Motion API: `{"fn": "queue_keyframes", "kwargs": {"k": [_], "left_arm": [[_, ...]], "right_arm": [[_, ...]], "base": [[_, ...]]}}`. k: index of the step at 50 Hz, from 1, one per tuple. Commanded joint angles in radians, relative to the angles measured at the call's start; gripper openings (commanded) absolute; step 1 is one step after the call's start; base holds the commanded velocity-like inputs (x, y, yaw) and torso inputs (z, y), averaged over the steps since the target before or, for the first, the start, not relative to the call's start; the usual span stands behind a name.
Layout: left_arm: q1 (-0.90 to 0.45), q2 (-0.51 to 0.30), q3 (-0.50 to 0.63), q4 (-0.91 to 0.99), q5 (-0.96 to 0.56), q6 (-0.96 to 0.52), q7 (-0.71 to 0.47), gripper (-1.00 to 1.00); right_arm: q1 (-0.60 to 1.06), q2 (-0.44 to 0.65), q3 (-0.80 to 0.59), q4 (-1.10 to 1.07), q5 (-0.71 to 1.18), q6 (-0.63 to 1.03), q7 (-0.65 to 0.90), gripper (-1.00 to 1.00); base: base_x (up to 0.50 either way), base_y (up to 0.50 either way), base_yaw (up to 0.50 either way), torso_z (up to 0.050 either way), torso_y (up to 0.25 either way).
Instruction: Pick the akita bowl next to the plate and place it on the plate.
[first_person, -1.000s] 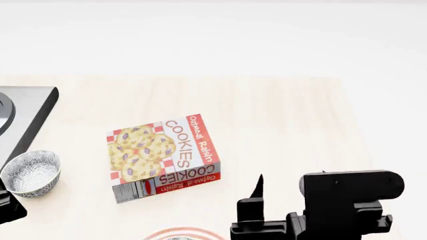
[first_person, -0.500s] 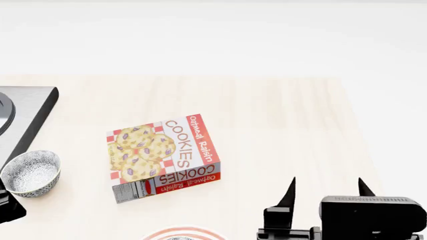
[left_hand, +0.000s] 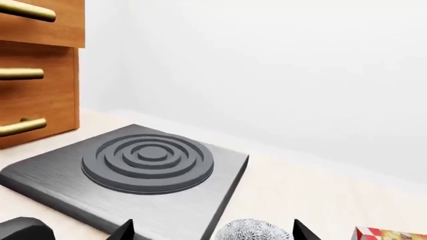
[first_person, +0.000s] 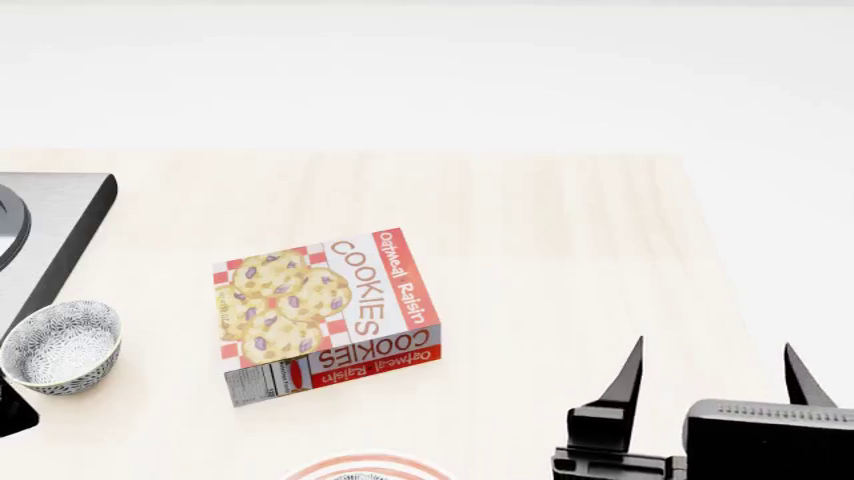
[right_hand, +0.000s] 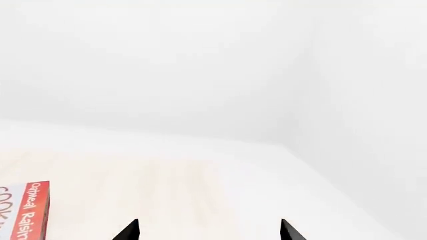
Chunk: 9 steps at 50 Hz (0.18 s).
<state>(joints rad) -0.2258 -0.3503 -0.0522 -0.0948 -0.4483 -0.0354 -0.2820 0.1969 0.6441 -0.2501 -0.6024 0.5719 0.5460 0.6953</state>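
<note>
Right tool (first_person: 710, 372) low at the near right of the surface (first_person: 561, 240), prongs spread wide, nothing between them. Left tool (left_hand: 212, 231) shows only two dark tips apart at the wrist view's edge, open, a speckled bowl top between and beyond them.

Akita bowl (first_person: 62, 346) upright at the near left, just beside the corner of the dark burner slab (first_person: 60, 215); whether they touch, cannot tell. Plate (first_person: 367, 466) only a sliver of red-ringed rim at the near edge, centre, well apart from the bowl. Cookie box (first_person: 327, 313) lies flat between bowl and right tool, just beyond the plate.

Right half of the surface bare; right edge near the right tool.

Against one second ago: right tool has shifted rightward; bowl, box, plate unmoved.
</note>
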Motion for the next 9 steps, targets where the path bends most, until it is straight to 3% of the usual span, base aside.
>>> {"fn": "queue_keyframes", "kwargs": {"k": [1, 9], "left_arm": [[0.014, -0.012, -0.01, 0.045, -0.017, -0.012, -0.007, 1.0], [0.024, -0.02, -0.017, 0.08, -0.033, -0.026, -0.014, 1.0]], "right_arm": [[-0.016, 0.026, 0.035, -0.063, 0.011, 0.023, 0.041, 1.0], [-0.048, 0.041, 0.071, -0.069, 0.016, 0.008, 0.055, 1.0]], "base": [[0.0, 0.0, 0.0, 0.0, 0.0], [0.0, 0.0, 0.0, 0.0, 0.0]]}}
